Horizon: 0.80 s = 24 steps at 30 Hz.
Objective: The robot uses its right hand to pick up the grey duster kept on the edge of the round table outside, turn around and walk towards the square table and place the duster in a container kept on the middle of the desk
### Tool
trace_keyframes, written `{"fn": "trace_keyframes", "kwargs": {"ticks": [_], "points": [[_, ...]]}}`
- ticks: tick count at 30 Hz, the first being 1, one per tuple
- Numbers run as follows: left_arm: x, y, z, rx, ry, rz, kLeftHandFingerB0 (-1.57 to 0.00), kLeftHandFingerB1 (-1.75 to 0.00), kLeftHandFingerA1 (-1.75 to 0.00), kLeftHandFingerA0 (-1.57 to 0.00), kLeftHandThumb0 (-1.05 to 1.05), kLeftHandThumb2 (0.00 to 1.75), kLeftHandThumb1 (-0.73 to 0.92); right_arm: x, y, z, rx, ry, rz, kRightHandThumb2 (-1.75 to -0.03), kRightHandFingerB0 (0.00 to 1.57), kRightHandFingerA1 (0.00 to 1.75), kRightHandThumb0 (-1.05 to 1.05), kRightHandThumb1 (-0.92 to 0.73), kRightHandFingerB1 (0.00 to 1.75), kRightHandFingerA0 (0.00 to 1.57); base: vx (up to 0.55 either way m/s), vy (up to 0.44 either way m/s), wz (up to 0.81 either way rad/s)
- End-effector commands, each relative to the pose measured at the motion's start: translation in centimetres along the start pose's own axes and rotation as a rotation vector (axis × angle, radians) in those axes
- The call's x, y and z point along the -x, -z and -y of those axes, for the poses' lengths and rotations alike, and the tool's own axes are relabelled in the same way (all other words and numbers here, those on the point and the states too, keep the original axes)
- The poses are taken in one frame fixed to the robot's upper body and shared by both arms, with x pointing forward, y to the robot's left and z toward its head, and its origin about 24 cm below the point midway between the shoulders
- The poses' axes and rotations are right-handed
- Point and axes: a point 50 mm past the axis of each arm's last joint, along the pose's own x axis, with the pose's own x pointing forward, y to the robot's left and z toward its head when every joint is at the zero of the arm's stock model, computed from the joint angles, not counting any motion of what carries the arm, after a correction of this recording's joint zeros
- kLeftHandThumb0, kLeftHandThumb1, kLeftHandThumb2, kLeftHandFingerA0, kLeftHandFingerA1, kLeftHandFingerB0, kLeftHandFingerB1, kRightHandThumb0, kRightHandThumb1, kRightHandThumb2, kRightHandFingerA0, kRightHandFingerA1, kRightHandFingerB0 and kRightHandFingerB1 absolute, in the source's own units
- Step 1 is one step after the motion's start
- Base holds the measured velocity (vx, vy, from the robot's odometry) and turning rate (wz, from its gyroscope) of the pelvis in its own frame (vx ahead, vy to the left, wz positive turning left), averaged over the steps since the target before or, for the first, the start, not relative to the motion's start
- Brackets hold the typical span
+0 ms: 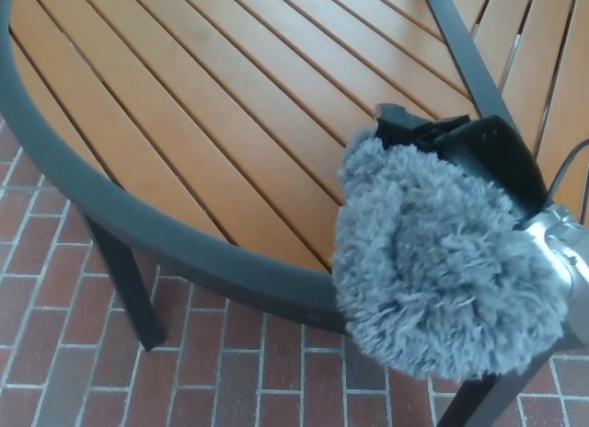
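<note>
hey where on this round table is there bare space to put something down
Most of the table top is bare: the orange slats running from the dark rim at left across to the dark crossbar at upper right. The crowded spot is the near right edge, where the right hand holds the fluffy duster over the rim.

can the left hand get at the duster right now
Probably not. No left hand shows in the head view, and the duster is already held up by the right hand over the table edge at the right. Nothing blocks the way from the left, though.
</note>
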Motion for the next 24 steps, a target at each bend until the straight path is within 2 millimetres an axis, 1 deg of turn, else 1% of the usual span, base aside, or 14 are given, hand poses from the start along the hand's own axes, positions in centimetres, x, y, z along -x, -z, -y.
{"fn": "trace_keyframes", "kwargs": {"ticks": [1, 3, 5, 6, 7, 8, 9, 12, 13, 17, 21, 22, 23, 24], "points": [[0.0, -1.1, -0.9, -0.013, -0.021, 0.105, -0.89, -0.70, -0.91, -0.94, -0.04, 0.96, 0.54, 0.9, 1.5, 5.3, 0.011, 0.065, -0.015, -1.13, 0.76, 1.75, -0.19, -0.52, 1.59, 0.89, 0.00, 0.000, 0.00], [-0.1, -1.3, -0.9, -0.003, -0.029, 0.107, -0.89, -0.70, -0.91, -0.94, -0.04, 0.96, 0.54, 1.6, 2.0, 8.1, 0.126, 0.044, 0.011, -1.13, 0.76, 1.75, -0.19, -0.52, 1.59, 0.89, 0.00, 0.000, 0.00], [-0.1, -1.3, -0.9, -0.001, -0.031, 0.107, -0.89, -0.70, -0.91, -0.94, -0.04, 0.96, 0.54, 1.8, 2.0, 8.5, 0.144, 0.036, 0.014, -1.13, 0.76, 1.75, -0.19, -0.52, 1.59, 0.89, 0.00, 0.000, 0.00], [-0.3, -1.8, -1.1, -0.001, -0.034, 0.120, -0.92, -0.71, -0.94, -0.94, -0.04, 0.99, 0.53, 3.8, 2.5, 10.4, 0.249, 0.017, 0.044, -1.01, 0.76, 1.74, -0.25, -0.57, 1.56, 0.88, 0.00, 0.000, 0.00], [-0.4, -2.1, -1.2, 0.000, -0.036, 0.128, -0.92, -0.71, -0.94, -0.95, -0.04, 0.98, 0.54, 5.2, 2.6, 12.0, 0.360, -0.010, 0.065, -0.74, 0.86, 1.69, -0.27, -0.62, 1.11, 0.90, 0.00, 0.000, 0.00], [-0.4, -2.1, -1.2, 0.000, -0.036, 0.128, -0.92, -0.71, -0.94, -0.95, -0.04, 0.98, 0.54, 5.2, 2.6, 12.0, 0.360, -0.010, 0.065, -0.74, 0.86, 1.69, -0.27, -0.62, 1.11, 0.90, 0.00, 0.000, 0.00], [-0.4, -2.3, -1.3, 0.002, -0.038, 0.136, -0.92, -0.71, -0.94, -0.95, -0.04, 0.98, 0.54, 6.4, 2.4, 13.5, 0.478, -0.048, 0.091, -0.74, 0.86, 1.69, -0.27, -0.62, 1.11, 0.90, 0.00, 0.000, 0.00], [-0.5, -2.3, -1.4, 0.002, -0.038, 0.137, -0.92, -0.71, -0.94, -0.95, -0.04, 0.98, 0.54, 6.6, 2.3, 13.7, 0.500, -0.057, 0.096, -0.74, 0.86, 1.69, -0.27, -0.62, 1.11, 0.90, 0.00, 0.000, 0.00], [-0.5, -2.6, -1.4, -0.001, -0.040, 0.141, -0.92, -0.70, -0.92, -0.97, -0.03, 0.98, 0.52, 7.1, 2.2, 15.0, 0.573, -0.037, 0.091, -0.75, 0.80, 1.72, -0.24, -0.57, 1.38, 0.89, 0.00, 0.000, 0.00], [-0.7, -2.9, -1.6, -0.008, -0.045, 0.151, -0.93, -0.69, -0.92, -0.98, 0.01, 1.04, 0.49, 8.3, 1.7, 17.6, 0.718, -0.016, 0.082, -0.68, 0.76, 1.73, -0.23, -0.56, 1.40, 0.87, 0.00, 0.000, 0.00], [-0.7, -3.0, -1.6, -0.018, -0.049, 0.155, -0.94, -0.69, -0.91, -0.98, -0.02, 1.01, 0.51, 9.2, 1.6, 19.1, 0.773, -0.011, 0.063, -0.63, 0.74, 1.72, -0.26, -0.59, 1.49, 0.87, 0.00, 0.000, 0.00], [-0.7, -3.0, -1.7, -0.019, -0.050, 0.153, -0.93, -0.68, -0.92, -0.96, 0.00, 1.01, 0.52, 9.6, 1.6, 19.9, 0.823, -0.028, 0.039, -0.65, 0.81, 1.70, -0.29, -0.54, 1.34, 0.88, 0.00, 0.000, 0.00], [-0.7, -3.0, -1.7, -0.019, -0.050, 0.153, -0.93, -0.68, -0.92, -0.96, 0.00, 1.01, 0.52, 9.6, 1.6, 19.9, 0.823, -0.028, 0.039, -0.65, 0.81, 1.70, -0.29, -0.54, 1.34, 0.88, 0.00, 0.000, 0.00], [-0.7, -3.0, -1.8, -0.024, -0.050, 0.150, -0.92, -0.69, -0.92, -0.95, -0.03, 1.00, 0.54, 9.9, 1.5, 20.5, 0.856, -0.047, 0.014, -0.61, 0.91, 1.67, -0.30, -0.53, 1.00, 0.90, 0.00, 0.000, 0.00]]}}
